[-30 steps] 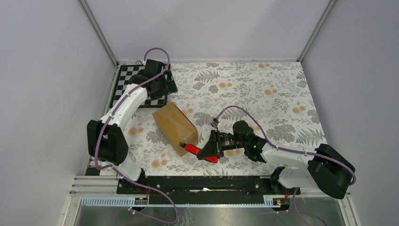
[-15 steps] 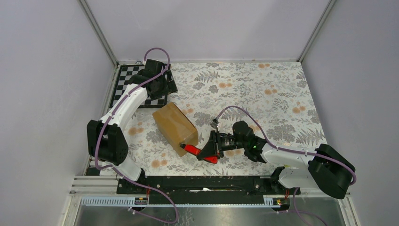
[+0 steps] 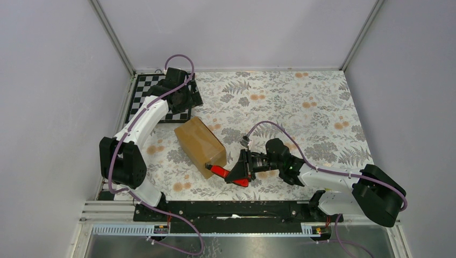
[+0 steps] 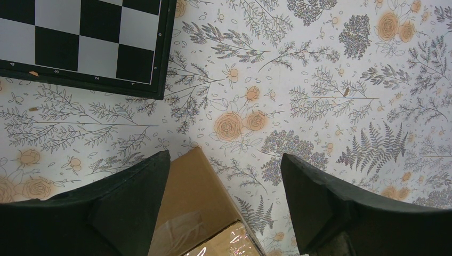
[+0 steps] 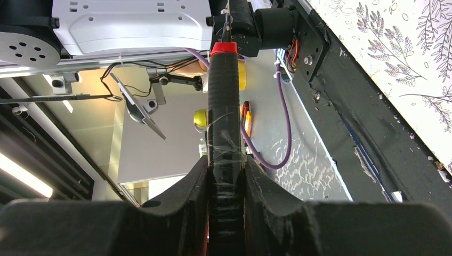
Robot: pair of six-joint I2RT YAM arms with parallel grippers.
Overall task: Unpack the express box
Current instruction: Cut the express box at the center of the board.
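The express box, a plain brown taped carton, lies at an angle on the floral cloth left of centre. Its far corner also shows in the left wrist view. My right gripper is shut on a red-handled cutter whose dark tip is in the air over the box's near right end. In the right wrist view the cutter's black, tape-wrapped handle stands between my fingers. My left gripper is open and empty, held above the cloth just beyond the box's far corner.
A black-and-white chessboard lies at the back left under the left arm; its corner shows in the left wrist view. The black rail runs along the near edge. Grey walls close in the table on three sides.
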